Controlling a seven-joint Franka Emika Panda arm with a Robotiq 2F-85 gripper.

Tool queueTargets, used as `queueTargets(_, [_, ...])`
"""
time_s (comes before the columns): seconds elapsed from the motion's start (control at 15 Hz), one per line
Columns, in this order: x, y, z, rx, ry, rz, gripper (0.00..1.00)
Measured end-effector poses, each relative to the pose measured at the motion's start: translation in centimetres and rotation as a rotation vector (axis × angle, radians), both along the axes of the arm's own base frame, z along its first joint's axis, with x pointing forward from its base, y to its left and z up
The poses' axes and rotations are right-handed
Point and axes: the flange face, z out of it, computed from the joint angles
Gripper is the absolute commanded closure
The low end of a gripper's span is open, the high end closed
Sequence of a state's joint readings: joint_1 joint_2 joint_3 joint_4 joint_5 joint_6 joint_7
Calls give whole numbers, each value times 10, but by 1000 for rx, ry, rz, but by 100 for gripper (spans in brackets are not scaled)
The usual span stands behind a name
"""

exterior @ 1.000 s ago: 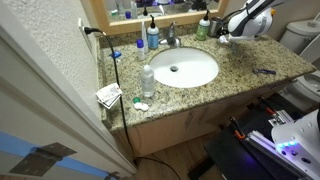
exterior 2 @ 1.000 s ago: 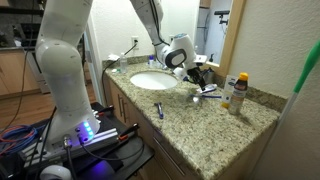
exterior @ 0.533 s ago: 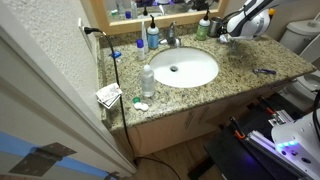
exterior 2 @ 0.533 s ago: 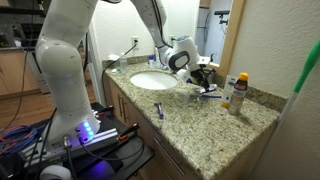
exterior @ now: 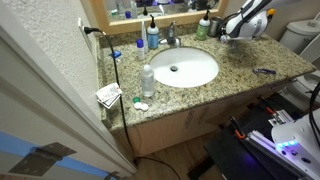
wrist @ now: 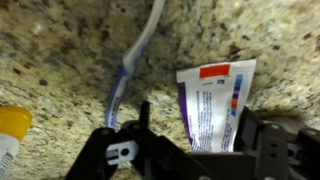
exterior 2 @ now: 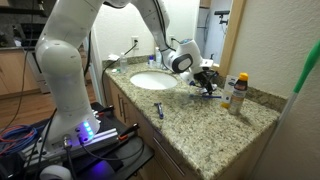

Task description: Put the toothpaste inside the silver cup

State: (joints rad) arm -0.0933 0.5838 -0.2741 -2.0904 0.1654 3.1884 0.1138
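I am working over a speckled granite countertop (exterior: 240,60) in a bathroom. A white oval sink (exterior: 184,68) is set into it, and a faucet (exterior: 172,38) and a mirror (exterior: 150,8) stand behind the sink. A clear bottle (exterior: 148,80) stands at the sink's front edge.

Compared with a second ago, the gripper (exterior 2: 208,82) has moved further away from the sink and dropped closer to the stone. It is over the spot beside the sink where the small items lie. Nothing else on the counter has shifted.

In the wrist view the gripper (wrist: 190,138) has its jaws spread wide and grips nothing. The toothpaste (wrist: 212,105), a white tube with a red band and blue print, lies flat on the granite past the end of the sink. It sits between the two fingers, nearer the right one, and I cannot tell whether either finger touches it. A purple-and-white toothbrush (wrist: 135,65) lies just beside the tube, above the other finger. A yellow-topped container (wrist: 12,125) shows at the frame's edge.
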Motion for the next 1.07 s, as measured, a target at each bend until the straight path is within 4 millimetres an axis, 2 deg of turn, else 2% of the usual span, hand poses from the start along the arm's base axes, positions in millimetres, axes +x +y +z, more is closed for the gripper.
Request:
queueTargets(0.27, [2,-4,4,-5,-6,-4,76])
queueTargets(0.53, [2,-5,8,-4,-9,-7,97])
queueTargets(0.67, [2,-5,12,2,-8,-9,100])
queueTargets(0.87, [3,-4,22,32,8,-22,98])
queueTargets(1.07, [3,-5,46,75,23,-38,99])
